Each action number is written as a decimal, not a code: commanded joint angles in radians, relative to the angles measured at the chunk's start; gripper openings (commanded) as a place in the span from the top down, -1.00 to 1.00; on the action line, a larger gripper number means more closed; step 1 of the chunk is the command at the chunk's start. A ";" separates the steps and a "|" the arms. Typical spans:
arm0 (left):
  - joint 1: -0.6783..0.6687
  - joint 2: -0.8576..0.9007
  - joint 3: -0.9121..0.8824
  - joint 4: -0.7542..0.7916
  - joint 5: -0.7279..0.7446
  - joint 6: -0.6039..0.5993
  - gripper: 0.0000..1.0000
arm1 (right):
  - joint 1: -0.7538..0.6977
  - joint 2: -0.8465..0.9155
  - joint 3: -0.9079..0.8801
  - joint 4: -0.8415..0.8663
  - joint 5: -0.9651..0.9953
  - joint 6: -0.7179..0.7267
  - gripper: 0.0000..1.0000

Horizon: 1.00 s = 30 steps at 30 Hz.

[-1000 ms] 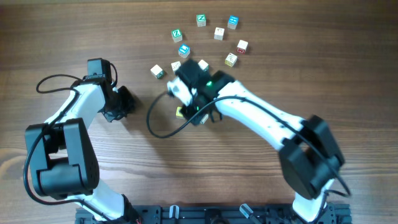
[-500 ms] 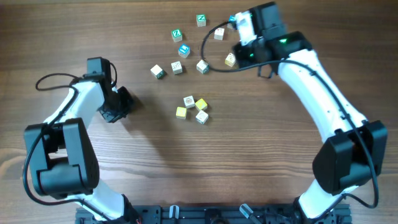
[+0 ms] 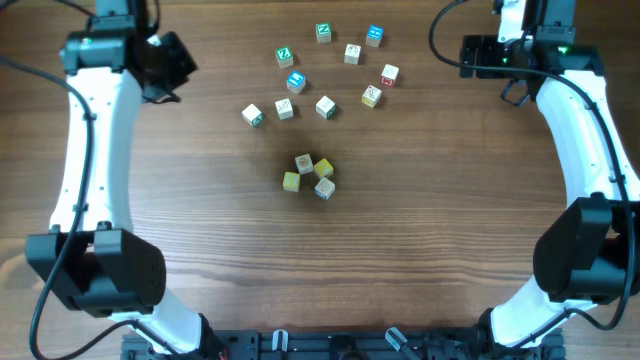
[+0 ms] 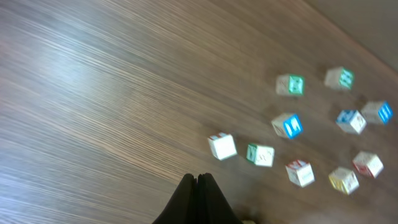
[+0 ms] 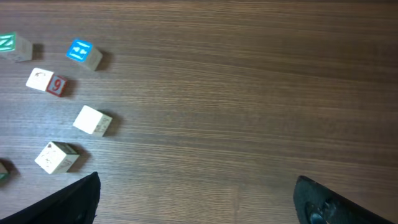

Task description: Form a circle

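My left end effector [image 4: 197,182] was pinched shut and empty, and my right end effector [image 5: 198,198] gaped wide, both hovering by the far corners of the worktop [image 3: 200,240]. The circle [image 3: 309,176] sat tight at mid-worktop (I counted four cubes), well apart from the loose cubes [image 3: 325,106]. I judged the forming nearly done, and the next move would call for checking its gaps.

A tight bunch of blocks [image 3: 304,163] sits near the middle of the desk [image 3: 450,250], its blocks touching or just beside one another. Behind it, farther from the arm bases, loose blocks [image 3: 325,106] lie scattered in a rough arc, apart from each other and from the bunch. The left gripper [image 3: 172,66] is at the far left of the desk and the right gripper [image 3: 472,57] at the far right, both well apart from every block.
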 commanded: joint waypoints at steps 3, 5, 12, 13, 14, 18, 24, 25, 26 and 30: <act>-0.100 0.042 -0.128 -0.053 -0.006 0.012 0.92 | 0.000 0.016 -0.012 0.005 0.006 0.012 -0.99; -0.134 0.048 -0.203 -0.049 -0.006 0.009 0.92 | 0.000 0.016 -0.012 0.005 0.006 0.012 -1.00; -0.255 0.078 -0.463 0.148 0.039 -0.039 0.92 | 0.000 0.016 -0.012 0.005 0.006 0.012 -1.00; -0.274 0.078 -0.499 0.182 0.039 -0.054 0.92 | 0.000 0.016 -0.012 0.005 0.006 0.011 -0.99; -0.285 0.078 -0.521 0.201 0.038 -0.068 0.92 | 0.000 0.016 -0.012 0.005 0.006 0.012 -1.00; -0.319 0.078 -0.606 0.266 0.035 -0.181 0.92 | 0.000 0.016 -0.012 0.005 0.006 0.012 -0.99; -0.352 0.078 -0.634 0.280 0.047 -0.207 0.92 | 0.000 0.016 -0.012 0.005 0.006 0.012 -0.99; -0.360 0.078 -0.634 0.280 0.057 -0.210 0.92 | 0.000 0.016 -0.012 0.005 0.006 0.012 -0.99; -0.369 0.078 -0.634 0.280 0.057 -0.209 0.92 | 0.000 0.016 -0.012 0.005 0.006 0.011 -0.99; -0.381 0.078 -0.634 0.275 0.057 -0.209 0.92 | 0.000 0.016 -0.012 0.005 0.006 0.011 -1.00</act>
